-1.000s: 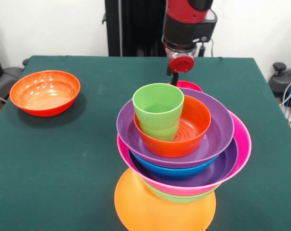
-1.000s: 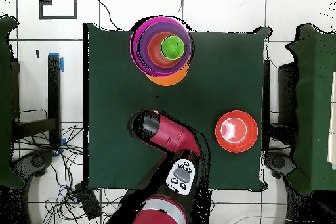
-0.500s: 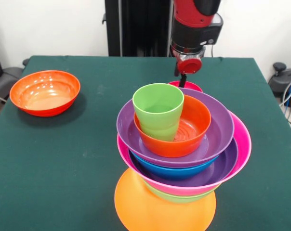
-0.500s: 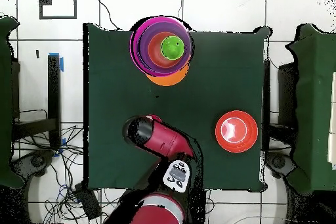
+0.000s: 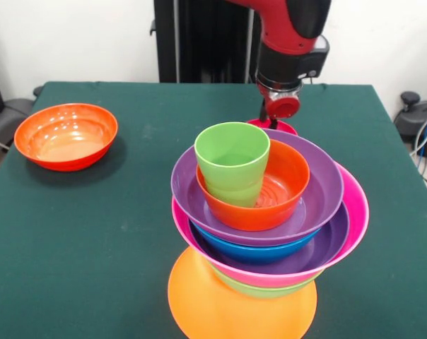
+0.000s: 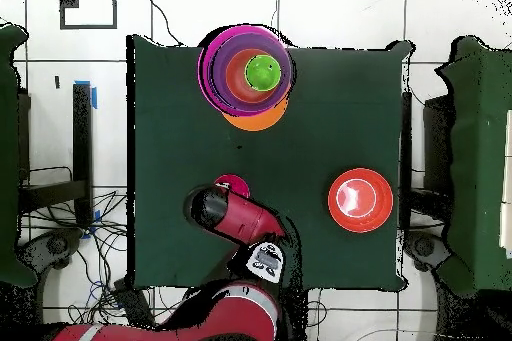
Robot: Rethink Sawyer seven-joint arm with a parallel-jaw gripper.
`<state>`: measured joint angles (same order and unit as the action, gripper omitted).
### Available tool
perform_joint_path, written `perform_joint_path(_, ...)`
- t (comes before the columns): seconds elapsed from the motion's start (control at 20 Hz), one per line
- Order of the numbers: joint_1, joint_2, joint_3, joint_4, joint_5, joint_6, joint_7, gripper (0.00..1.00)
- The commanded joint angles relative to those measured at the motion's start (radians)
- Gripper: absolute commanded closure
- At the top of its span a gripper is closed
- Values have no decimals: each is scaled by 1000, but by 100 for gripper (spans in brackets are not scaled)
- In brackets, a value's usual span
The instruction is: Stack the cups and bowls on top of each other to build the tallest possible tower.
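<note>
Tower (image 5: pixel 259 226) at lower centre of front view: upturned orange base, nested bowls, green cup (image 5: pixel 232 161) leaning in the top red-orange bowl. Spare red-orange bowl (image 5: pixel 66 135) sits upper left on the desk (image 5: pixel 114 233). Gripper (image 5: pixel 268 119) hangs over the small magenta bowl (image 6: pixel 231 185) behind the tower; can't tell fingers' state

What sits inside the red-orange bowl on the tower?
The light-green cup stands upright inside the red-orange bowl, against its left side. The cup's own floor is barely visible; nothing shows inside it.
</note>
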<state>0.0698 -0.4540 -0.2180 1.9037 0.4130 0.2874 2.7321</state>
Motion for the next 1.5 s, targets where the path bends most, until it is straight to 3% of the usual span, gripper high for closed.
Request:
perform_joint_path(0.05,-27,68,125,44,16,-61,113,0)
perform_joint_path(0.8,-78,48,147,87,-9,-84,91,0)
perform_joint_path(1.5,-47,-35,126,104,3,-20,103,0)
